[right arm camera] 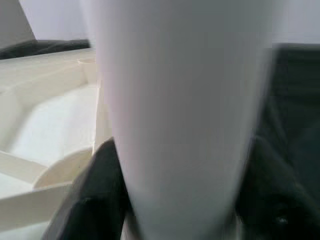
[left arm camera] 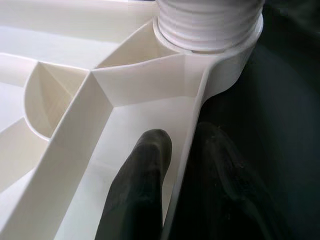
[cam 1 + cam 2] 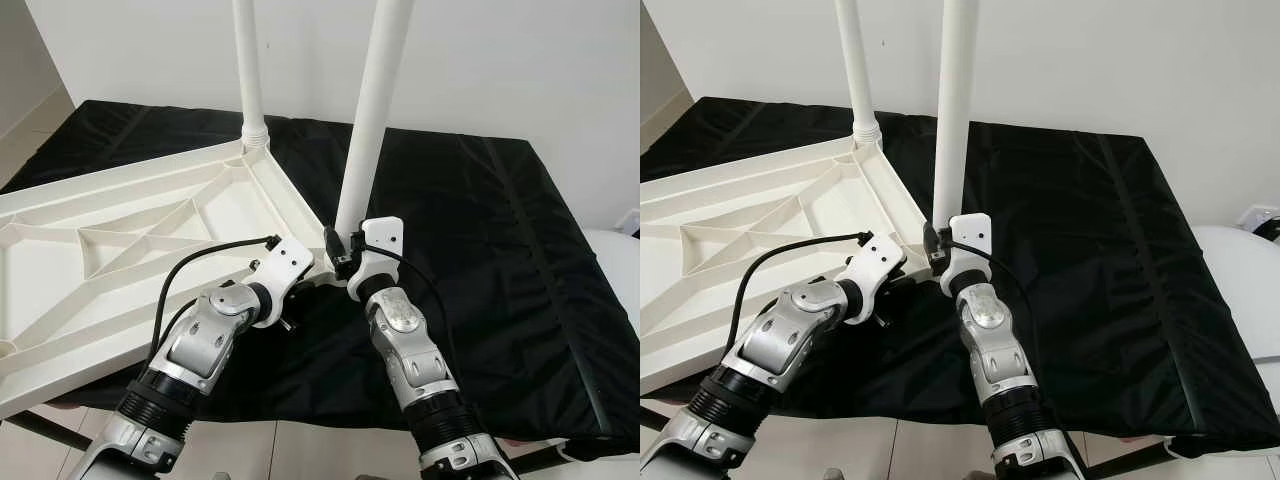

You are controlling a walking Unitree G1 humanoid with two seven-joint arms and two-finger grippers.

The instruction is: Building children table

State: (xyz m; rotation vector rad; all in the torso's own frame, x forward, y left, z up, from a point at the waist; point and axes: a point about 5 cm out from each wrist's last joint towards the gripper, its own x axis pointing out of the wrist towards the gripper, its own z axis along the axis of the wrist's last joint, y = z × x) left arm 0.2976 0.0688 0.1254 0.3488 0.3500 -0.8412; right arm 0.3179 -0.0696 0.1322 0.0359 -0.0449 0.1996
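One leg [image 3: 248, 70] stood in the upside-down top [image 3: 120, 250] on the black cloth. My right fingers [image 1: 100, 200] squeezed the second leg [image 3: 372, 110]; my left fingers [image 2: 137, 185] pinched the top's rim. More legs left

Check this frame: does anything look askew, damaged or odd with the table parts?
Nothing looks damaged. The white ribbed plastic tabletop lies upside down on the black cloth, one white leg upright in its far corner. The nearer white leg, gripped by the right gripper, leans slightly. The left gripper straddles the tabletop's rim.
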